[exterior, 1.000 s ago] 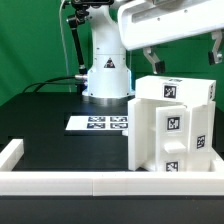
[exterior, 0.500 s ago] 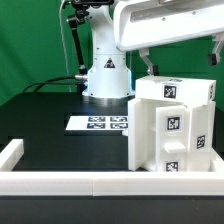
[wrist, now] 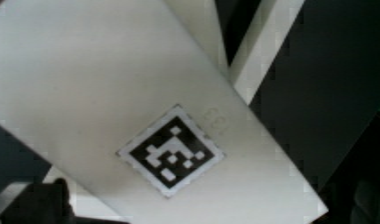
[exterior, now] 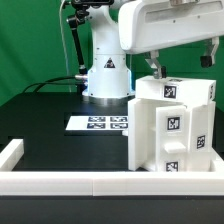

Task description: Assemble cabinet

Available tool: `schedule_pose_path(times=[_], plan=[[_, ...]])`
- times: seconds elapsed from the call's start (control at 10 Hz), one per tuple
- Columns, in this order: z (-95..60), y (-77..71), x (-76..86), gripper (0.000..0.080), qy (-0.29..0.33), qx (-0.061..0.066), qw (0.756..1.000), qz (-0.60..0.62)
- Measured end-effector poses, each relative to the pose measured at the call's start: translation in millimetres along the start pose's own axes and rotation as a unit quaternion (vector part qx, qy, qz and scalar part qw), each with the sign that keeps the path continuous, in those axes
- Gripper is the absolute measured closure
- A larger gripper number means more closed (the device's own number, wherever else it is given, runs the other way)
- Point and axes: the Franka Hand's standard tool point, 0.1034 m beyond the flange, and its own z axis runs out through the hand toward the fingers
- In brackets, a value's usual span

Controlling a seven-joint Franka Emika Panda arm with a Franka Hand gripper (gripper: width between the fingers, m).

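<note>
The white cabinet (exterior: 172,125) stands upright on the black table at the exterior view's right, with fiducial tags on its top and front faces. My gripper (exterior: 180,64) hangs just above its top, open and empty, one fingertip (exterior: 155,66) over the left edge of the top and the other near the right edge. In the wrist view the cabinet's white top panel (wrist: 116,90) fills the picture, with one diamond-turned tag (wrist: 174,148) on it. The dark fingers (wrist: 30,206) show at either side of my gripper (wrist: 201,205), well apart.
The marker board (exterior: 100,123) lies flat on the table left of the cabinet. The robot base (exterior: 106,72) stands behind it. A low white border rail (exterior: 60,183) runs along the front edge and turns up at the front left corner (exterior: 10,153).
The hand has come down a little and turned well round above the cabinet's top. The cabinet has not moved.
</note>
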Motion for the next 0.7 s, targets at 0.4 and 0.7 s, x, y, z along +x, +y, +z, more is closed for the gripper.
schedule_pose_path(times=[0.4,0.7], plan=[[0.0,17.0,-8.3,0.0002,0.023,-0.025,0.986,-0.166],[11.3,16.0,-12.2,0.0002,0.002,-0.032,0.978,-0.205]])
